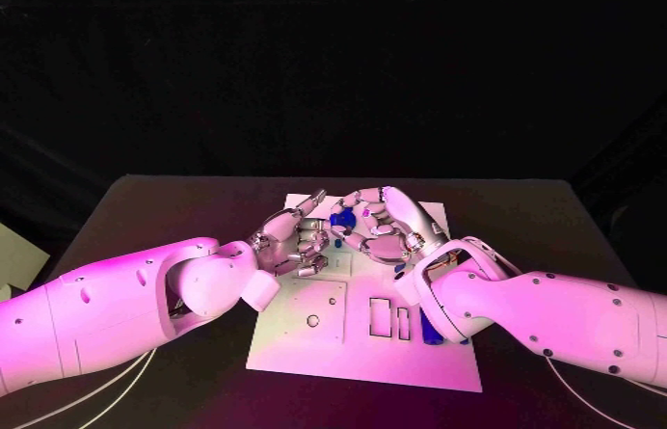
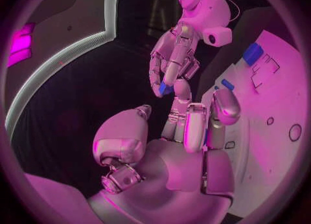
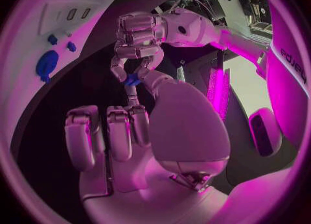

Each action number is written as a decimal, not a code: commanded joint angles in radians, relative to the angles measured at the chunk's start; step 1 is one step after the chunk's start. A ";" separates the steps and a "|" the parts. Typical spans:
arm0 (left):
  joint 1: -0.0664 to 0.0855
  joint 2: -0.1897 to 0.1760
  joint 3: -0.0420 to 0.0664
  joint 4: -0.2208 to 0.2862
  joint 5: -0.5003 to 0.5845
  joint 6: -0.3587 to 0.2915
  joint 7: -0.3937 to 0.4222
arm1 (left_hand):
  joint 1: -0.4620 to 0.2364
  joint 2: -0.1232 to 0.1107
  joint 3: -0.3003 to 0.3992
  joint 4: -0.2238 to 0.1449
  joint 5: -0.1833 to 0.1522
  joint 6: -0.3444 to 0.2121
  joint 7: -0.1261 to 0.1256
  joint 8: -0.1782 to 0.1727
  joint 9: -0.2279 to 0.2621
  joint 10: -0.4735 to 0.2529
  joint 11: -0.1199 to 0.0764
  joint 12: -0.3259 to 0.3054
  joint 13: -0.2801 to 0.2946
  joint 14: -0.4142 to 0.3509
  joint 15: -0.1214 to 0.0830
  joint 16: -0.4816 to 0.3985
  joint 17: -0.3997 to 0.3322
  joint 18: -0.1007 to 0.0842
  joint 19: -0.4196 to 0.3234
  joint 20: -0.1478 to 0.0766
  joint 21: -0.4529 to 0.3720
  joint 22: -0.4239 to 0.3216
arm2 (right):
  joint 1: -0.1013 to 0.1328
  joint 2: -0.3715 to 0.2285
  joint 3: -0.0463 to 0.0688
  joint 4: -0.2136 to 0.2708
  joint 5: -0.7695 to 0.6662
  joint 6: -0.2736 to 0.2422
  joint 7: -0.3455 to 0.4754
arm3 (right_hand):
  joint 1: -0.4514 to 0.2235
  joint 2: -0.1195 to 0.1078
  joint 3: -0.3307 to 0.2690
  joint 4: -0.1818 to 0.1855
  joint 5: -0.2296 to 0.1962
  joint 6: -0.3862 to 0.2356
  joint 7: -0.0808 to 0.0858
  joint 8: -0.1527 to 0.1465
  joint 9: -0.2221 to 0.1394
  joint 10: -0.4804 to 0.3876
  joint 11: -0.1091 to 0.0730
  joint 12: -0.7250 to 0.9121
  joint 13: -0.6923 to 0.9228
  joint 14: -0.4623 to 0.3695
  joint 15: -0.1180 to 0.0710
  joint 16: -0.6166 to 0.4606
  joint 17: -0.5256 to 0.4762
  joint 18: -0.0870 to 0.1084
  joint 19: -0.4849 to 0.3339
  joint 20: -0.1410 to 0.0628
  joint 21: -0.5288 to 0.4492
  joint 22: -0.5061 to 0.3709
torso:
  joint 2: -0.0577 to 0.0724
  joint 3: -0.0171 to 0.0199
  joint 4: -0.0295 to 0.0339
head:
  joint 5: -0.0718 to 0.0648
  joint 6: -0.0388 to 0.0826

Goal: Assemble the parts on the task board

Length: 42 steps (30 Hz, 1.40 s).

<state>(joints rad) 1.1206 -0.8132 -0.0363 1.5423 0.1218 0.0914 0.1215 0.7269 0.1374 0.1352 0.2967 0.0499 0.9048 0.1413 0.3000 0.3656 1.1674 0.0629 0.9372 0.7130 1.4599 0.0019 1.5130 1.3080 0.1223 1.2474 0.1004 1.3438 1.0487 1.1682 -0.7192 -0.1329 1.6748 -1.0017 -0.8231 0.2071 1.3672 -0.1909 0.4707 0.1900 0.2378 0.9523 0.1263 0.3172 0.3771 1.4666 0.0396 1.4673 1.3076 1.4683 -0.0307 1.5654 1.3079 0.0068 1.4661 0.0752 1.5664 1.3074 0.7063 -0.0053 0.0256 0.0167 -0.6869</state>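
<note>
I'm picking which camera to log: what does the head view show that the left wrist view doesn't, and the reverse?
Head view alone: the whole task board. Left wrist view alone: the left hand from behind, its fingers reaching toward the right hand. Both: a small blue part between the meeting fingertips, above the board.

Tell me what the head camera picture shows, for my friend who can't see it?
Two robot hands, the left robot hand and right robot hand, meet fingertip to fingertip over a white task board, with a small blue part between them. Another blue part lies by the right arm.
</note>
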 commanded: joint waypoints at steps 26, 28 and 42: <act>0.000 -0.013 0.001 -0.008 0.013 0.015 0.012 | 0.026 0.018 -0.017 -0.004 -0.002 0.018 -0.005 0.016 0.016 0.010 -0.006 0.013 0.005 0.049 -0.007 0.007 0.101 -0.019 0.011 -0.001 0.010 0.009 | -0.001 -0.017 0.000 -0.006 -0.036 0.019 -0.025 | 0.010 0.001 0.001 -0.007 0.002 0.007 -0.002 0.004 0.001 0.030 0.003 0.002 0.184 0.103 0.005 0.005 0.263 -0.007 0.105 0.004 0.004 0.263 | 0.000 -0.0003 -0.0011 | 0.001 -0.005; 0.000 -0.014 0.001 -0.008 0.012 0.016 0.012 | 0.030 0.018 -0.017 -0.004 -0.002 0.018 -0.005 0.017 0.017 0.011 -0.006 0.014 0.006 0.049 -0.008 0.008 0.102 -0.019 0.011 -0.001 0.010 0.009 | -0.001 -0.018 0.000 -0.007 -0.039 0.021 -0.028 | 0.010 0.001 0.001 -0.007 0.002 0.007 -0.002 0.004 0.001 0.030 0.003 0.002 0.184 0.103 0.005 0.005 0.263 -0.007 0.105 0.004 0.004 0.263 | 0.000 -0.0001 -0.0009 | 0.000 -0.005; 0.000 -0.022 0.001 -0.012 0.002 0.005 0.012 | 0.047 0.018 -0.022 -0.005 -0.002 0.016 -0.005 0.017 0.022 0.005 -0.006 0.007 -0.004 0.047 -0.008 0.005 0.095 -0.019 0.010 -0.003 0.010 0.008 | -0.001 -0.021 0.000 -0.006 -0.046 0.015 -0.031 | 0.010 0.001 0.001 -0.007 0.001 0.008 -0.002 0.004 0.002 0.030 0.003 0.003 0.184 0.103 0.005 0.005 0.263 -0.007 0.105 0.004 0.004 0.263 | 0.000 0.0001 0.0001 | -0.001 -0.004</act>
<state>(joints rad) 1.1195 -0.8353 -0.0369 1.5289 0.1260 0.0900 0.1189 0.7688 0.1546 0.1187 0.2910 0.0499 0.9171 0.1358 0.3103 0.3878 1.1710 0.0594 0.9462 0.7092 1.4633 -0.0015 1.5168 1.3076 0.1224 1.2546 0.1003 1.3497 1.0561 1.1686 -0.7399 -0.1324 1.6680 -1.0332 -0.8188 0.1820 1.3671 -0.1911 0.4719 0.1888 0.2336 0.9541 0.1241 0.3182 0.3774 1.4666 0.0395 1.4673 1.3074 1.4682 -0.0307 1.5654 1.3074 0.0068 1.4661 0.0752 1.5664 1.3078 0.7063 -0.0054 0.0253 0.0162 -0.6911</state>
